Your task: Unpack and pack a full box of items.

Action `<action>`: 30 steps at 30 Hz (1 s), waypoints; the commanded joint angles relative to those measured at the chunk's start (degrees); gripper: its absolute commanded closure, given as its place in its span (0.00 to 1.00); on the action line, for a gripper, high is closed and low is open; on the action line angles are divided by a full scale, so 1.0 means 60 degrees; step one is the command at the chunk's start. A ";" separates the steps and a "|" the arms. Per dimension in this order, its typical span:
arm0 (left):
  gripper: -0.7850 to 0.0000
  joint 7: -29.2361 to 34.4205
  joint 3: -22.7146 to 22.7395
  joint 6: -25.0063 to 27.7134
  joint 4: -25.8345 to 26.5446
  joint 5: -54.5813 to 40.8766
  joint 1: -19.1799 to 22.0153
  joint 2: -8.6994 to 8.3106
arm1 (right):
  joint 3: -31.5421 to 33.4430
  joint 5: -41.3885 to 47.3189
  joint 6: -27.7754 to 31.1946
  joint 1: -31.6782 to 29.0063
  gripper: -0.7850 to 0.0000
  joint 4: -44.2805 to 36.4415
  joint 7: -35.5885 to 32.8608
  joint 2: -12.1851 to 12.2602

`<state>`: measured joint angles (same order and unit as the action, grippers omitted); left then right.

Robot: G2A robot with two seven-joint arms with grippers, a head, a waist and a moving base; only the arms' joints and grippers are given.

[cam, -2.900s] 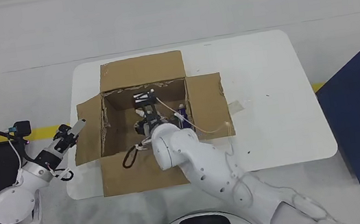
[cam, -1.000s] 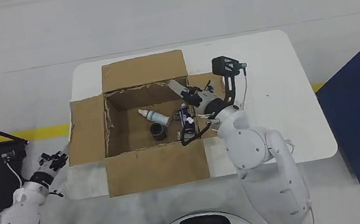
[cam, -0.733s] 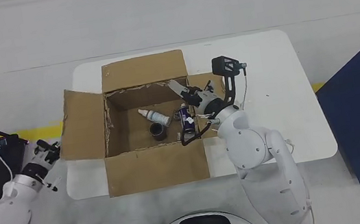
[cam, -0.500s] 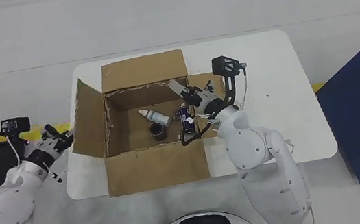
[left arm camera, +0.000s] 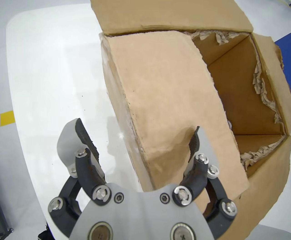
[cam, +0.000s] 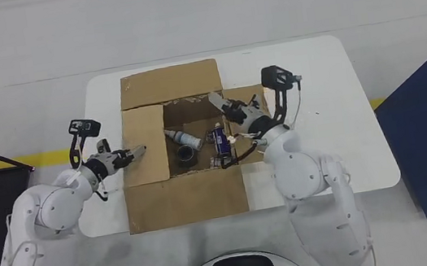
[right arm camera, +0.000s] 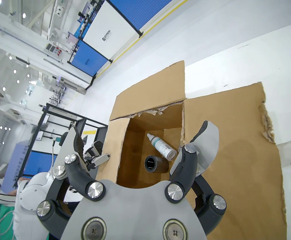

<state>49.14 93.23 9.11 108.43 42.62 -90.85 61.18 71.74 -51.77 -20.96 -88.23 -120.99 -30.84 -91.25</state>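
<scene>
1. Cardboard box [cam: 167, 84] stands open on the white table [cam: 318, 118], and the side flap [cam: 145, 142] nearest the left arm is tipped in over the opening.
2. Left gripper [left arm camera: 138, 127] sits at that flap's fold, jaws spread wide and pinching nothing.
3. Right gripper [right arm camera: 139, 127] hangs above the box's opposite side, jaws likewise spread and empty.
4. Inside the box, a white bottle [right arm camera: 161, 145] lies beside a dark jar [right arm camera: 156, 163], with a blue can [cam: 218, 139] nearer the right gripper.

Top view looks down — close wrist views share the box [cam: 167, 84].
</scene>
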 commanded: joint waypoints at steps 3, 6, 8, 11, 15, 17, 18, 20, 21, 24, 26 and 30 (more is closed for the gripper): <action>0.00 0.0005 0.0139 0.0068 -0.0010 -0.0093 -0.0006 -0.0031 | 0.1293 0.0732 -0.0505 -0.0614 0.00 -0.0135 0.0899 0.0050; 0.00 -0.0016 0.0156 0.0108 -0.0005 -0.0122 -0.0024 -0.0046 | 0.1339 -0.0114 -0.1351 -0.0410 0.00 0.0686 0.0132 0.0117; 0.00 -0.0050 0.0147 0.0123 -0.0016 -0.0149 -0.0029 -0.0052 | 0.1411 -0.0342 -0.1691 -0.0121 0.00 0.1123 -0.0347 0.0149; 0.00 -0.0063 0.0078 0.0151 -0.0047 -0.0125 -0.0005 -0.0062 | 0.1572 -0.0134 -0.1689 0.0249 0.00 0.1623 -0.1239 0.0202; 0.00 -0.0050 -0.0020 0.0138 -0.0093 -0.0034 0.0068 -0.0076 | 0.2038 0.1280 -0.0798 0.0617 0.00 0.2091 -0.2147 0.0265; 0.00 -0.0054 -0.0071 0.0124 -0.0128 0.0043 0.0121 -0.0084 | 0.2399 0.2352 -0.0285 0.0628 0.00 0.2144 -0.2272 0.0280; 0.00 -0.0065 -0.0104 0.0112 -0.0163 0.0045 0.0143 -0.0084 | 0.2611 0.2897 -0.0054 0.0579 0.00 0.2130 -0.2255 0.0287; 0.00 -0.0044 -0.0193 0.0120 -0.0217 0.0140 0.0191 -0.0090 | 0.2955 0.3997 0.0503 0.0426 0.00 0.1991 -0.2280 0.0301; 0.00 -0.0040 -0.0248 0.0120 -0.0223 0.0218 0.0205 -0.0093 | 0.3096 0.4528 0.0777 0.0329 0.00 0.1904 -0.2346 0.0310; 0.00 -0.0076 -0.0380 0.0061 -0.0247 0.0387 0.0232 -0.0097 | 0.3329 0.5884 0.1668 0.0129 0.00 0.1698 -0.2996 0.0365; 0.00 -0.0105 -0.0422 0.0036 -0.0251 0.0434 0.0251 -0.0100 | 0.3306 0.6301 0.2035 0.0061 0.00 0.1591 -0.3326 0.0409; 0.00 -0.0154 -0.0431 0.0050 -0.0268 0.0433 0.0255 -0.0113 | 0.2746 0.6623 0.2494 0.0188 0.00 0.1411 -0.3757 0.0467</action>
<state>48.31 90.57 9.36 106.84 45.22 -89.31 60.53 89.59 -12.10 -6.47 -87.54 -112.36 -52.76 -88.53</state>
